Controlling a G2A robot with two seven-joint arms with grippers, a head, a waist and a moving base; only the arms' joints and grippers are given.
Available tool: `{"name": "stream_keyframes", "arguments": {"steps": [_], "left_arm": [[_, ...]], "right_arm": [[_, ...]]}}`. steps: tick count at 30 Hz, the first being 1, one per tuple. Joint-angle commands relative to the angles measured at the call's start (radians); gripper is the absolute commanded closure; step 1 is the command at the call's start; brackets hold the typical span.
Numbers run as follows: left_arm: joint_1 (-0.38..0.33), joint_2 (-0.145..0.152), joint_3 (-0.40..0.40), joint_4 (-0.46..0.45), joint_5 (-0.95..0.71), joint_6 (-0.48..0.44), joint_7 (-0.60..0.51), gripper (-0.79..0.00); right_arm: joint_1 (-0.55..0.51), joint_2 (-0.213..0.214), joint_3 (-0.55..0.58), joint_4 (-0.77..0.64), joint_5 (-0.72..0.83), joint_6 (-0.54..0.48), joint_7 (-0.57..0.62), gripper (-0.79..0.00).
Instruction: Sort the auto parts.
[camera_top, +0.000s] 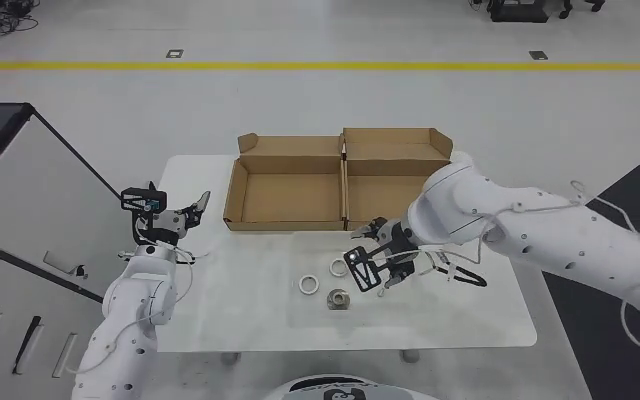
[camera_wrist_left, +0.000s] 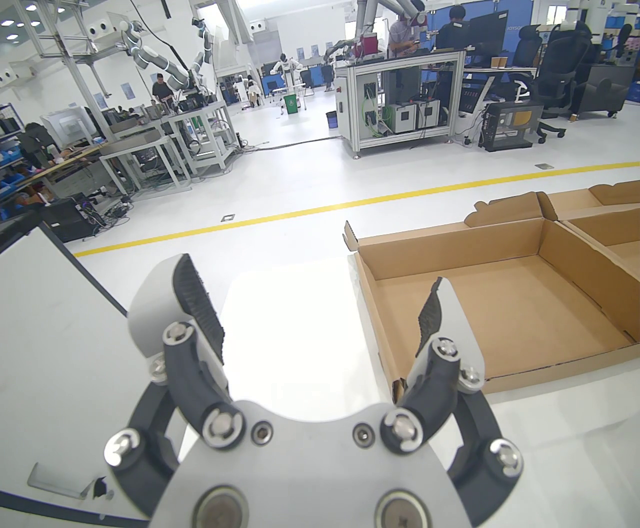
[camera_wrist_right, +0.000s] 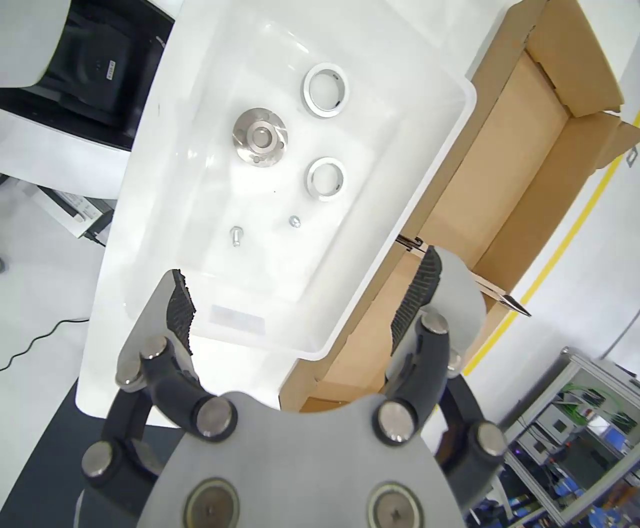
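**Right gripper poised beside unsorted parts; boxes bare**

A shallow brown cardboard box (camera_top: 285, 200) and a second matching box (camera_top: 385, 195) sit side by side along the far edge of the white table (camera_top: 230, 310). Both look bare, so sorting seems not yet begun.

The parts lie loose toward the near edge:
- a pale metal ring (camera_wrist_right: 325, 90)
- another ring (camera_wrist_right: 326, 178)
- a silver flanged disc (camera_wrist_right: 260, 136), nearest that edge
- a small silver bolt (camera_wrist_right: 235, 235)
- a tinier fastener (camera_wrist_right: 295, 220)

The right gripper (camera_wrist_right: 303, 267) hangs just right of them, jaws spread and empty, likely lined up for a first pick. The left gripper (camera_wrist_left: 312, 272) sits at the left edge, fingers apart and holding nothing, probably to keep clear.
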Motion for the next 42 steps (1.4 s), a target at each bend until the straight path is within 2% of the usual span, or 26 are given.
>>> {"name": "stream_keyframes", "arguments": {"steps": [1, 10, 22, 32, 34, 39, 42], "left_arm": [[0.0, 0.0, 0.0, 0.0, 0.0, 0.0, 0.0, -0.785], [0.0, 0.0, 0.0, 0.0, 0.0, 0.0, 0.0, -0.785], [0.0, 0.0, 0.0, 0.0, 0.0, 0.0, 0.0, -0.785], [0.0, 0.0, 0.0, 0.0, 0.0, 0.0, 0.0, -0.785], [0.0, 0.0, 0.0, 0.0, 0.0, 0.0, 0.0, -0.785], [0.0, 0.0, 0.0, 0.0, 0.0, 0.0, 0.0, -0.785], [0.0, 0.0, 0.0, 0.0, 0.0, 0.0, 0.0, -0.785]], "right_arm": [[-0.017, -0.003, 0.002, 0.002, 0.013, 0.018, 0.018, -0.785], [-0.048, -0.029, 0.002, 0.036, 0.135, 0.096, 0.096, -0.785], [-0.1, -0.062, 0.002, 0.11, 0.119, 0.168, 0.168, -0.785], [-0.109, -0.087, 0.002, 0.171, 0.171, 0.2, 0.2, -0.785], [-0.113, -0.091, 0.002, 0.18, 0.17, 0.201, 0.201, -0.723], [-0.131, -0.094, 0.002, 0.19, 0.171, 0.205, 0.205, -0.634], [-0.144, -0.091, 0.002, 0.194, 0.164, 0.206, 0.206, -0.606]]}}
